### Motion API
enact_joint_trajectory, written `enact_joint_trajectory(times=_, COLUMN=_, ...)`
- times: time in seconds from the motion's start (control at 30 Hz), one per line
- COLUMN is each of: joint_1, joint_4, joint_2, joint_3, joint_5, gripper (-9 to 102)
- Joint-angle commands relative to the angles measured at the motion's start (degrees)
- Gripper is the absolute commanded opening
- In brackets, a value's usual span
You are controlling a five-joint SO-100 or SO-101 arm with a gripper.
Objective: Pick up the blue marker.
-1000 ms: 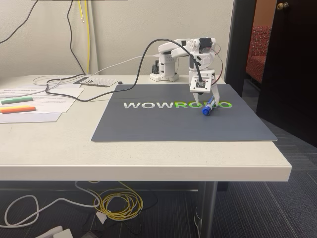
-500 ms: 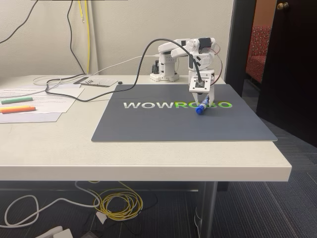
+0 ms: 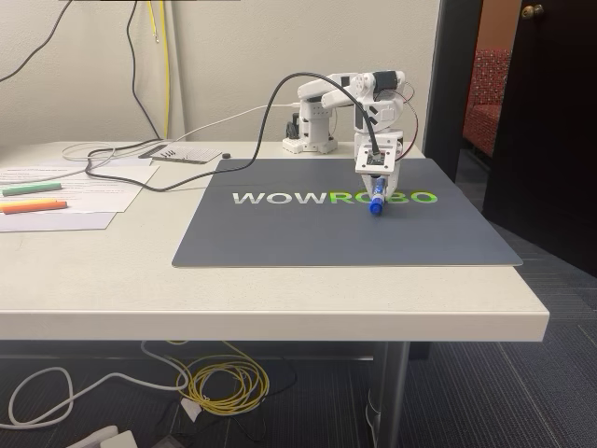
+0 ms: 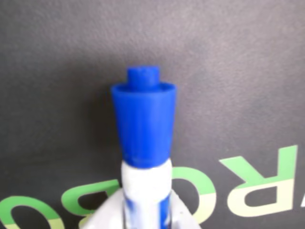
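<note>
One blue marker [image 3: 376, 203] was clamped in the tool [image 3: 377, 191].
Light, rigid, slippery barrel was gripped behind the cap.

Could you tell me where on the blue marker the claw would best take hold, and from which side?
From above, on the white barrel just behind the cap. The blue marker lies low on the grey mat, and the wrist view shows its barrel as narrow and straight. The claw already closes there, so that grip looks sound.

Grey WOWROBO mat [image 3: 308, 233] on white table [image 3: 140, 280], green highlighter [image 3: 31, 189], orange highlighter [image 3: 33, 206], papers [image 3: 93, 187]
</note>
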Motion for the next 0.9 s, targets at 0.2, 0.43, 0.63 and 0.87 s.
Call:
enact_joint_trajectory(times=0.2, joint_1=0.8, joint_4=0.7, joint_2=2.1, joint_3=-2.4, joint_5=0.7, gripper=5)
enact_joint_trajectory(times=0.43, joint_1=0.8, joint_4=1.9, joint_2=2.2, joint_3=-5.6, joint_5=2.3, gripper=5)
enact_joint_trajectory(times=0.63, joint_1=0.7, joint_4=2.7, joint_2=4.5, joint_3=-6.2, joint_5=5.2, gripper=5)
enact_joint_trajectory(times=0.87, joint_1=0.5, joint_4=6.4, joint_2=7.6, joint_3=-10.5, joint_5=10.1, gripper=6)
